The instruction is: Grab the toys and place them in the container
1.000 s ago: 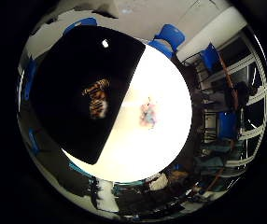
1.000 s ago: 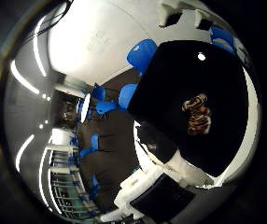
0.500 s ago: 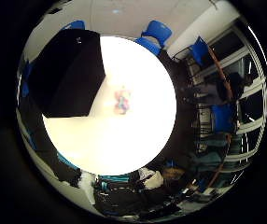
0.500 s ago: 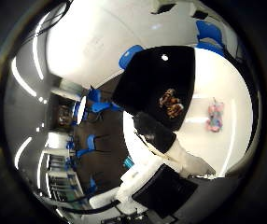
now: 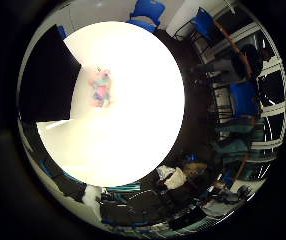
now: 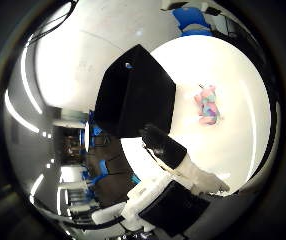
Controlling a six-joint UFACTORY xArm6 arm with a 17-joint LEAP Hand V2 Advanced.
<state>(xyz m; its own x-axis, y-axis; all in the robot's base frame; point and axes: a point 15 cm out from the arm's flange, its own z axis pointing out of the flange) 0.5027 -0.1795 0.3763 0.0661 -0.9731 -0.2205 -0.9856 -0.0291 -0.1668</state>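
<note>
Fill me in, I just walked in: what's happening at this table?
A robot hand hangs above a round white table, holding nothing. A pink and blue toy lies on the table beside a black container, not touching it. The toy has not yet been picked up.

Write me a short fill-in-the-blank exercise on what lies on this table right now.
1. The pink and blue toy lies on the round ____ table.
2. Beside the toy stands a ____ container.
3. The toy lies ____ the container, not in it.
4. The chairs behind the table are ____.

Missing words: white; black; outside; blue
</note>
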